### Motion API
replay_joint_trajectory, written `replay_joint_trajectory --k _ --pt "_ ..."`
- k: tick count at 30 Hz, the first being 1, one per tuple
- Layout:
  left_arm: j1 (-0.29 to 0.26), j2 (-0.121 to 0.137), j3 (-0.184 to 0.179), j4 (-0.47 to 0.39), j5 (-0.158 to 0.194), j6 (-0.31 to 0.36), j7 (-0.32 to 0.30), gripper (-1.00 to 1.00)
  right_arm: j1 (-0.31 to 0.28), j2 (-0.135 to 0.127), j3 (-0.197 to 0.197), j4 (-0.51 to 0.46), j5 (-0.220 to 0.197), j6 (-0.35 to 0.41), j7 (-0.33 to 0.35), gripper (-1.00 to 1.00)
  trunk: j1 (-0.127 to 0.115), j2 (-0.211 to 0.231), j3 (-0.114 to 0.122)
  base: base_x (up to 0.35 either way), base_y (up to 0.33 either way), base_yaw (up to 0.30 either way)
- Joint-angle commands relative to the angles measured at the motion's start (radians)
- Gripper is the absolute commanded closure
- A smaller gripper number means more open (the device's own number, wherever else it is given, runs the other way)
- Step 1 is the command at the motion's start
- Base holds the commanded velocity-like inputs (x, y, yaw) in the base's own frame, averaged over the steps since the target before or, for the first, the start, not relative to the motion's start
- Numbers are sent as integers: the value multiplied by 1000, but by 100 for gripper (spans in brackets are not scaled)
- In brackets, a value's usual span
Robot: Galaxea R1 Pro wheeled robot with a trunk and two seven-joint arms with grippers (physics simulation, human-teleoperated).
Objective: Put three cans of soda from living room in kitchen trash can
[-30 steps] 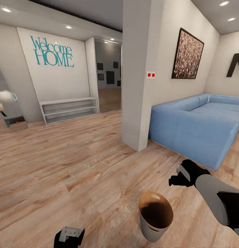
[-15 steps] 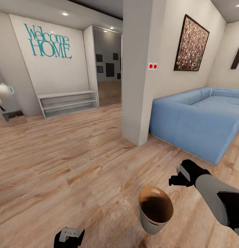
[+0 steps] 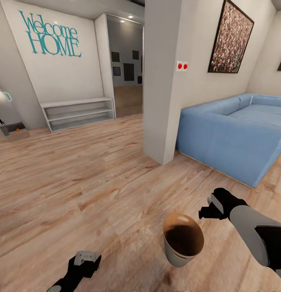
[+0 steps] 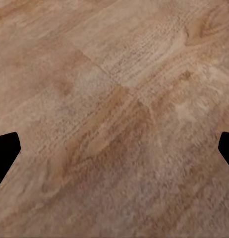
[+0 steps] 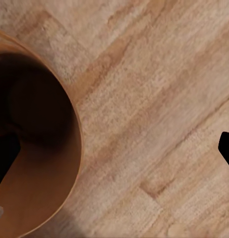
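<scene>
Down on the wood floor (image 3: 75,182), near the blue sofa (image 3: 233,138), the tash can (image 3: 183,239) is seen upright, just beside the right gripper (image 3: 209,209); in the right wrist view its coppery rim (image 5: 70,148) is caught with one fingertip (image 5: 5,158) over its inside, jaws spread wide; the left gripper (image 3: 86,263) is hung spread over bare planks, nothing pinched.

Pale wood-plank floor (image 3: 96,174) runs through the whole space. A white square pillar (image 3: 160,81) with two red dots stands mid-room. Beside it sits a blue corner sofa (image 3: 233,134), under a speckled framed picture (image 3: 230,38). A white wall carries teal "Welcome HOME" lettering (image 3: 51,34) above a low white shelf (image 3: 77,112). An open doorway (image 3: 126,69) shows a dim gallery wall.
</scene>
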Motion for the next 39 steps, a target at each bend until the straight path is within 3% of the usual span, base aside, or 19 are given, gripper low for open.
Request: replay_joint_trajectory --k 1,5,10,14,23,30,39 --pt "-15 0 0 1 0 6 0 -100 0 0 2 0 0 0 0 -100 0 0 -4 0 0 0" --pt "-48 1 0 -3 1 33 1 -100 0 0 7 0 -1 0 2 -100 2 -1 -20 0 0 0" --pt "-115 2 0 -31 5 123 1 -100 0 1 10 2 -1 0 3 -100 4 -2 -39 0 0 0" --pt "-136 2 1 -39 6 142 1 -100 0 1 11 3 -1 0 3 -100 6 -3 -54 0 0 0" --pt "-160 2 2 -43 10 170 -5 -100 0 5 11 4 -1 -1 2 -100 10 -5 -89 0 0 0" --pt "-161 3 2 -42 43 174 -6 -100 0 6 11 4 -1 -1 3 -100 13 -7 -116 0 0 0" --pt "-160 2 3 -33 53 174 -8 -100 0 -2 9 4 -1 -1 4 -100 17 -9 -151 0 0 0"
